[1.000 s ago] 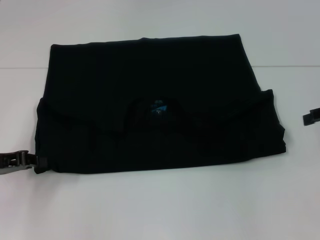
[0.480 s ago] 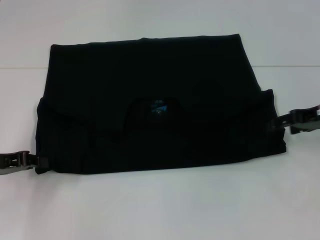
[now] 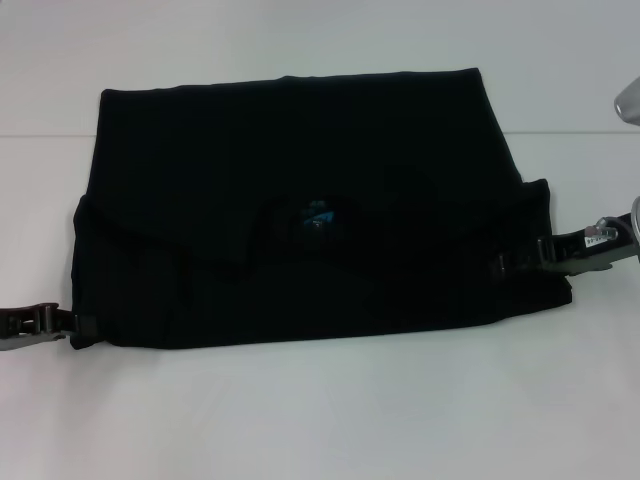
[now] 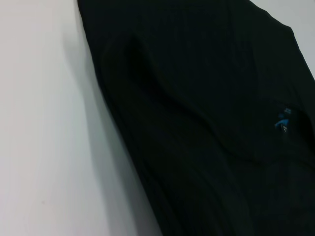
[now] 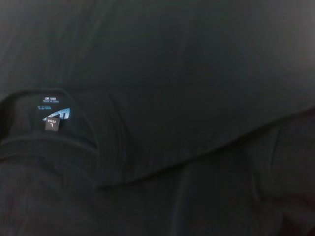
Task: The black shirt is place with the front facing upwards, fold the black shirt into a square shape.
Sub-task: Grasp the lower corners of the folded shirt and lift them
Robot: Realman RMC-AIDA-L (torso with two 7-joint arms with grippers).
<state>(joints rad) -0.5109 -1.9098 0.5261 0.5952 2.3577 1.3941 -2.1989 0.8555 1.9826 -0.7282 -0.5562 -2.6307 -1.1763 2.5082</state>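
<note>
The black shirt lies flat on the white table, folded into a wide rectangle with a flap across its near half. Its small blue neck label shows near the middle. My left gripper lies low at the shirt's near left corner, touching the cloth edge. From the right, my right gripper reaches in over the shirt's right edge. The left wrist view shows the shirt and its label beside bare table. Dark cloth fills the right wrist view, with the label inside the collar.
The white table surrounds the shirt on all sides, with a faint seam line running across the far part. A grey part of the right arm shows at the right edge.
My right gripper has come in from the right edge of the view and now reaches over the shirt's right side. The left gripper has barely moved. The shirt lies as before.
</note>
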